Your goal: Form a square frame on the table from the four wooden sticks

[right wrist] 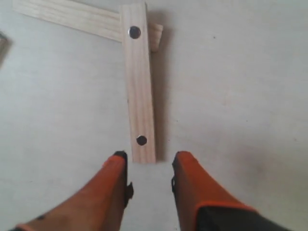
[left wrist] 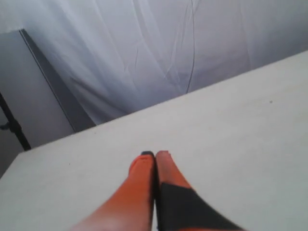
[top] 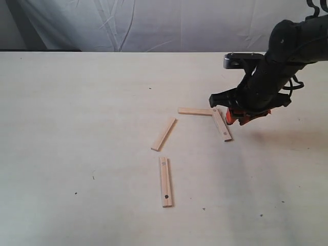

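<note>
Four pale wooden sticks lie on the table (top: 77, 128). One stick (top: 196, 111) lies crosswise, and a second stick (top: 222, 124) with two dark holes overlaps its right end, forming one corner. That holed stick (right wrist: 139, 86) lies over the crosswise stick (right wrist: 67, 17) in the right wrist view. My right gripper (right wrist: 149, 161) hangs open just beyond the holed stick's near end, holding nothing. A third stick (top: 164, 133) lies slanted to the left, a fourth (top: 165, 181) nearer the front. My left gripper (left wrist: 155, 155) is shut and empty over bare table, outside the exterior view.
A wrinkled white cloth backdrop (top: 154, 23) hangs behind the table's far edge. The black right arm (top: 277, 72) reaches in from the upper right. A dark stand (left wrist: 12, 127) shows past the table in the left wrist view.
</note>
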You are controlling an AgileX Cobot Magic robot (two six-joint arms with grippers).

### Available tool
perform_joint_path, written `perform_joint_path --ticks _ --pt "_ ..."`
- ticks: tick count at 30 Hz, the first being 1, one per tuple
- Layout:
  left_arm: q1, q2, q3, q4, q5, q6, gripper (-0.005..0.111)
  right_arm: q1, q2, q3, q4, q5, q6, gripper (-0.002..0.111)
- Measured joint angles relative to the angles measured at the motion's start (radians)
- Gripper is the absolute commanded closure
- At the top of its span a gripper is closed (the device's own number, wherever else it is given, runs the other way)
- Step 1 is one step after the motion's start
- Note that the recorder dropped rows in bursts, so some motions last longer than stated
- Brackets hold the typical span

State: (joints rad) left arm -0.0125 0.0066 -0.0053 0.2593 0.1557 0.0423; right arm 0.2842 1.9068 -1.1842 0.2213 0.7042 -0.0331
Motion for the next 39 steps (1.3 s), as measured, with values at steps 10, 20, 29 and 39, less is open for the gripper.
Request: perform_joint_path --ticks 10,20,29,39 --pt "0.000 0.000 0.001 -0.055 -0.237 -0.023 0.107 0.000 0.000 0.000 0.016 0.000 -0.010 0.109" --pt "0.000 -0.001 0.001 -0.162 -0.433 -0.219 0.107 -0.150 -0.006 0.000 0.193 0.033 -0.147 0.109" --pt "0.000 0.198 -0.305 -0.176 -0.125 -0.367 0.107 -0.197 -0.006 0.000 0.243 0.040 -0.177 0.109" --pt "-0.122 1.154 -0.941 -0.434 0.418 0.073 0.107 -0.273 -0.006 0.000 0.441 0.073 -0.320 0.109"
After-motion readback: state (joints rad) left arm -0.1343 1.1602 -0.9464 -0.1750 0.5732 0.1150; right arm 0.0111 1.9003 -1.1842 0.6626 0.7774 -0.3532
